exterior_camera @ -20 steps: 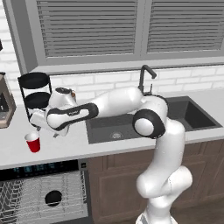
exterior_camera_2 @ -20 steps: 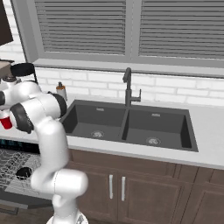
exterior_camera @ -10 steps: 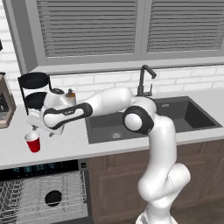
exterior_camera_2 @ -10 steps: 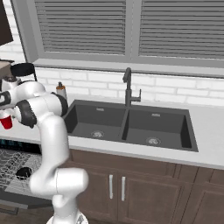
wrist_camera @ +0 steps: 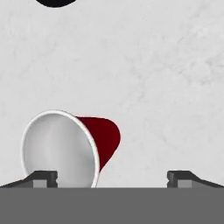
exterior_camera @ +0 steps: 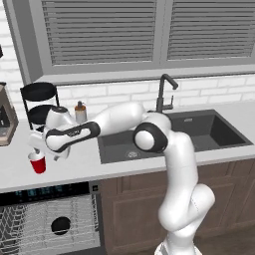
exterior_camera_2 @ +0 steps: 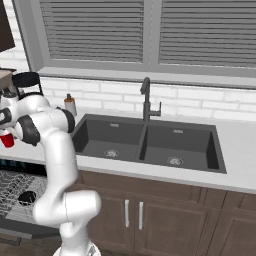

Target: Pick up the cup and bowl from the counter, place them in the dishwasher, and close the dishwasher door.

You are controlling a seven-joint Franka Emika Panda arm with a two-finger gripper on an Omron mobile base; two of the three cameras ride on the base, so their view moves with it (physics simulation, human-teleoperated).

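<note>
Hand view, fingers (wrist_camera: 112,178) spread apart, cup (wrist_camera: 72,148) near left tip (no writing), counter (wrist_camera: 166,87)

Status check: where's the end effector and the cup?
End effector open, nothing held, above cup. Cup upright on counter, near one fingertip, off-centre. Bowl in dishwasher rack. Nothing blocking.

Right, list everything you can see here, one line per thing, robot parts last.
cup: one, red with white inside, upright on the counter at its left end, under the hand
bowl: one, black, in the dishwasher rack
counter: one, light grey-white, runs along the wall
dishwasher: one, open, light grey wire racks, below the counter
sink: one, black, double basin
faucet: one, dark, behind the sink
soap bottle: one, brown, by the wall
tiered stand: one, black, left rear
gripper: one, dark tips, open, cup by one tip
</note>
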